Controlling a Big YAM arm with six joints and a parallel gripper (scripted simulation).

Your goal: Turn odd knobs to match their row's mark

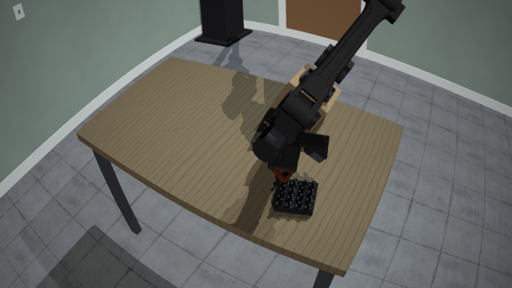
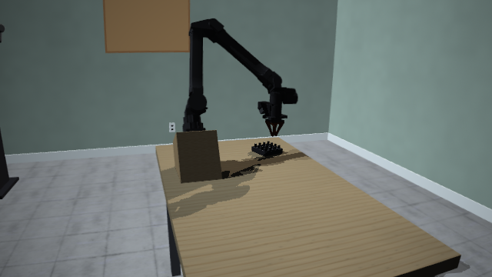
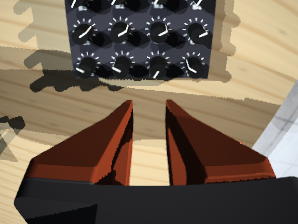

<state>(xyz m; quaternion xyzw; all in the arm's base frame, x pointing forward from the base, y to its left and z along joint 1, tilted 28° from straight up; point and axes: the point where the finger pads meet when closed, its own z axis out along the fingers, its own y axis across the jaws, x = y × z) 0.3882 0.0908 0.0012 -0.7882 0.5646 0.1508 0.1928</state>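
We find the knob box [image 1: 296, 197] standing on its feet on the wooden counter [image 1: 168, 132], near the counter's far corner as the exterior view shows it, well apart from the brown block [image 2: 197, 160] that carries the arm's base. The hand [image 2: 273, 131] hangs above the box's edge, clear of it, with its tips pointing down. In the wrist view we see the two red fingers standing a narrow way apart, bare counter showing in the gap, with nothing gripped between them. The same view shows the knob box [image 3: 140, 19] just beyond the fingertips, squared to the hand, with its rows of black knobs and their white lines pointing various ways. We cannot read the printed names.
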